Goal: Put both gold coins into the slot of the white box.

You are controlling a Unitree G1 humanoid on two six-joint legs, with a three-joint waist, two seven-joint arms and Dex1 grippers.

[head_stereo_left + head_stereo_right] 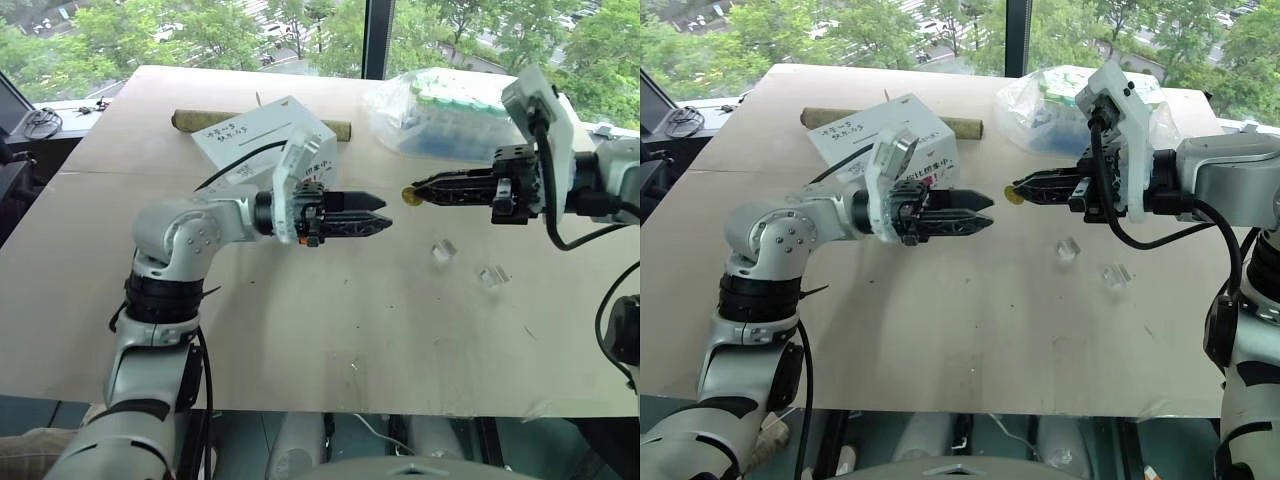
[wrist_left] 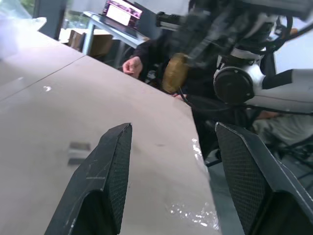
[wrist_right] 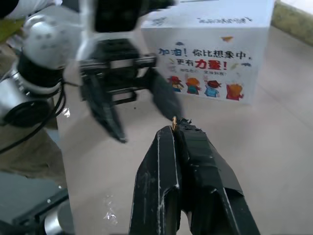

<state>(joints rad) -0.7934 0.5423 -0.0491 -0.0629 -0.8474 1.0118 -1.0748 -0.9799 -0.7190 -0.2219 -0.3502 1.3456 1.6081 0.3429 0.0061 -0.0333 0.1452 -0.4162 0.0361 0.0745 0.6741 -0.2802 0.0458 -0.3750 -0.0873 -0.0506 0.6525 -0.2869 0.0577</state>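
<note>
Clutter on the counter [image 1: 300,330]
A clear bag of green-capped tubes [image 1: 440,115] sits far right; a brown roll [image 1: 200,120] lies behind; two clear blocks [image 1: 442,252] rest apart.

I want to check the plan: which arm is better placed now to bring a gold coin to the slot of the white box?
Probably the left. The right gripper is shut on a gold coin, held above the table. The left gripper is open and empty, facing it. The white box with its slot lies behind the left arm.

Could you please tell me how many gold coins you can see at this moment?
1: a gold coin is pinched at the tip of the right tool, held above the table facing the open left tool. A second coin may be hidden.
</note>
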